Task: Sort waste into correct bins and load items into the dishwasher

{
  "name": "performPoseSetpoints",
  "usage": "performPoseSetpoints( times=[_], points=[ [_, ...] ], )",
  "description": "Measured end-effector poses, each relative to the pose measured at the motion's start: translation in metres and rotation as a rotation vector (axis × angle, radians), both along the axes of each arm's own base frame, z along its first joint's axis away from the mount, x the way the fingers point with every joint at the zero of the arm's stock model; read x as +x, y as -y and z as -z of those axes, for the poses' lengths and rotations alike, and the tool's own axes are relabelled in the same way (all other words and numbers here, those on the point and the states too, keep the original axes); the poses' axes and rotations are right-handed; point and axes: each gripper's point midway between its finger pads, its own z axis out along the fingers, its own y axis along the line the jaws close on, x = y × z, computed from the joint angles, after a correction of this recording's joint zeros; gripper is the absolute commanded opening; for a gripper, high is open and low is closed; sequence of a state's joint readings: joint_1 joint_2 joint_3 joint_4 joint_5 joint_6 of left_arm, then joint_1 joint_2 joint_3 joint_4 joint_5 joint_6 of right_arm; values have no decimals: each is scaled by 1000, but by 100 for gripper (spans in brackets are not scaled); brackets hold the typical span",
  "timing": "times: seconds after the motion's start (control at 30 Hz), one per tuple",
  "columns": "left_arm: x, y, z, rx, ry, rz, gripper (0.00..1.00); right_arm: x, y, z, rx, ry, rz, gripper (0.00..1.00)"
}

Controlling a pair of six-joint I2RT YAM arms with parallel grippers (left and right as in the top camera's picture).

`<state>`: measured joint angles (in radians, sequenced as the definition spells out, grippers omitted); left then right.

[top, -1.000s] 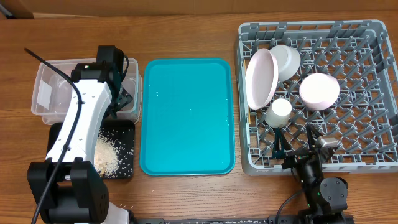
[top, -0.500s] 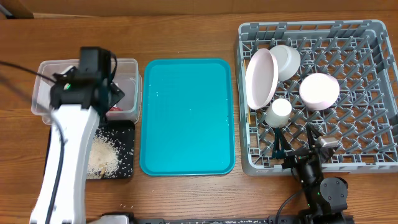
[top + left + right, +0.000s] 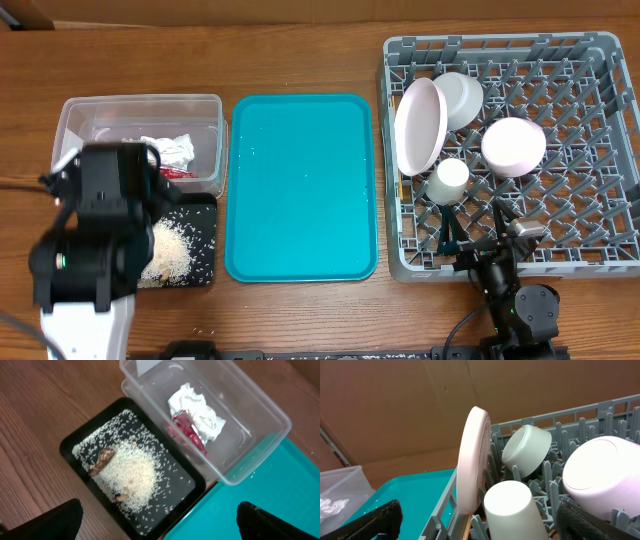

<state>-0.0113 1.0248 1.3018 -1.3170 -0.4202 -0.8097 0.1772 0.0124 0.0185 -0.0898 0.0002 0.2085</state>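
We pull our left gripper (image 3: 160, 527), jaws apart and empty, back near-left off the clear tub (image 3: 260, 445) holding napkin (image 3: 197, 410) and red wrapper (image 3: 187, 435), rice (image 3: 127, 472) fills the black tray (image 3: 70, 445), and dishes stand in the rack (image 3: 600, 150) at right by our spread, empty right gripper (image 3: 478, 230), but the task is not yet done.

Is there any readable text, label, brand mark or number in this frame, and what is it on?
No text can be read in any view.
The white label on the clear plastic tub: no legible print; it looks blank at this size.
The dish rack, teal tray and black tray: no visible markings.
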Motion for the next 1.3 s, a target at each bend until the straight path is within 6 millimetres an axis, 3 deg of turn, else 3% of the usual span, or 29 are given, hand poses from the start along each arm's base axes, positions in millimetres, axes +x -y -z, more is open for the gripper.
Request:
performPoseSetpoints(
  times=[0.1, 0.23, 0.47, 0.7, 0.87, 1.3],
  points=[
    [-16, 2, 18, -14, 9, 8, 100, 0, 0, 0, 1, 0, 0, 100],
    [-23, 5, 41, -32, 96, 19, 100, 0, 0, 0, 1, 0, 0, 100],
    [-15, 10, 67, -52, 318, 39, 100, 0, 0, 0, 1, 0, 0, 100],
    [14, 19, 65, -88, 644, 86, 100, 0, 0, 0, 0, 0, 0, 100],
    [23, 24, 63, -102, 805, 119, 100, 0, 0, 0, 0, 0, 0, 100],
    [21, 28, 85, -112, 884, 144, 100, 0, 0, 0, 1, 0, 0, 100]
  ],
)
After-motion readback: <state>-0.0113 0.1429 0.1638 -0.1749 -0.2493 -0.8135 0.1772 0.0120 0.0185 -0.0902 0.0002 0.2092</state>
